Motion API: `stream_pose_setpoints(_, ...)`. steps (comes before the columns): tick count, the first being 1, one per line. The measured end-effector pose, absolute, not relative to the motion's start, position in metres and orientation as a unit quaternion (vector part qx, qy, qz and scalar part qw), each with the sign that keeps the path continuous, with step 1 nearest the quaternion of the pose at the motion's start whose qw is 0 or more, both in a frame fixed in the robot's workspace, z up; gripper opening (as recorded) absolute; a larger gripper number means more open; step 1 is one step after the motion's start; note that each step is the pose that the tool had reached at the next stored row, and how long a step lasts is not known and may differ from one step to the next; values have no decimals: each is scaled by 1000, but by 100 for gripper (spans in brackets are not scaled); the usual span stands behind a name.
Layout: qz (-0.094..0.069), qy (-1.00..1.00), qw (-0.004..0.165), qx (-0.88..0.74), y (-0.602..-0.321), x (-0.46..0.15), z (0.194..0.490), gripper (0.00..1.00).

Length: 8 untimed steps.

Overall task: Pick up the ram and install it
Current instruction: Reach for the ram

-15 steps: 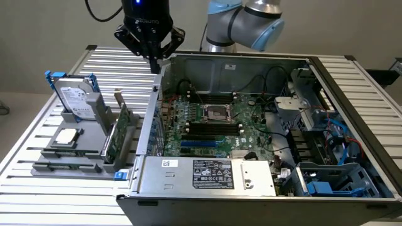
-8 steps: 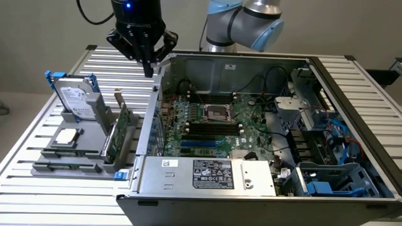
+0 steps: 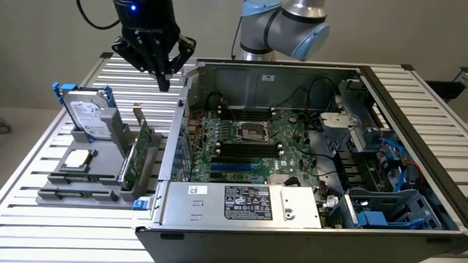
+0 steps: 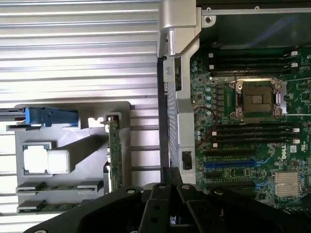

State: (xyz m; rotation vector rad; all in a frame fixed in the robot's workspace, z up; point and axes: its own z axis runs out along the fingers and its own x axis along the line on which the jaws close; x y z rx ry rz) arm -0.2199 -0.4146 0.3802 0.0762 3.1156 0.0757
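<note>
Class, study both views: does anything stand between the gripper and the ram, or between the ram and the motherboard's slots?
Nothing covers the ram in its grey holder; the shut gripper hangs above the table. Toward the motherboard slots stand the upright expansion card and the case's side wall.

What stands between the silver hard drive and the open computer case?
The green expansion card stands upright there in the gray holder, seen in the exterior view.

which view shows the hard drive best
The exterior view: the hard drive stands upright in the grey holder, its labelled face turned to the camera. The wrist view looks down on its top edge, mostly the blue handle.
</note>
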Motion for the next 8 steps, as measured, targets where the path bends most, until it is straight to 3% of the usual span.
stream_pose_setpoints(8,24,1000,12,15,-422,-237,380,11)
